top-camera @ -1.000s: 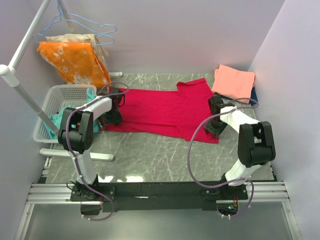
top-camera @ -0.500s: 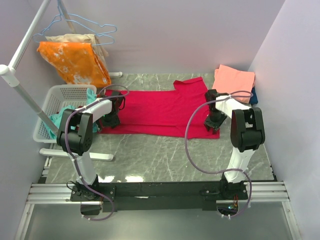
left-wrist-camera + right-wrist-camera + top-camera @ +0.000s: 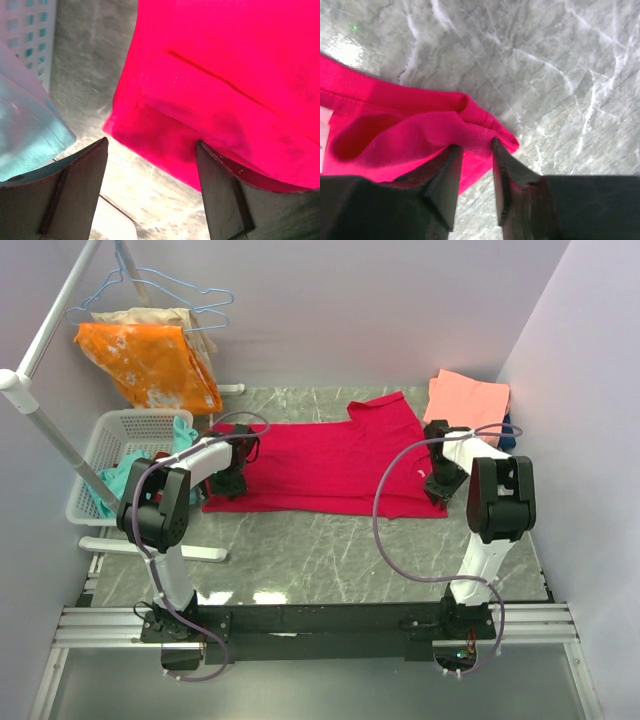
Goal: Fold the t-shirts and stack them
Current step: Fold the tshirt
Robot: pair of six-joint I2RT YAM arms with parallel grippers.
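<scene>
- The right gripper [image 3: 477, 147] is closing its jaws on the red t-shirt's [image 3: 320, 465] bunched corner and sliding out to the right.
- The left gripper [image 3: 150, 144] is edging rightward too, and the shirt is drifting along with it.

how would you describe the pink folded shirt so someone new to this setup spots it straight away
Start at the grey marble table and look to its far right corner. The salmon-pink t-shirt lies there, beyond the spread crimson-red t-shirt. It is the only folded flat square, pale pink, with a sliver of dark blue cloth showing at its right edge.
</scene>
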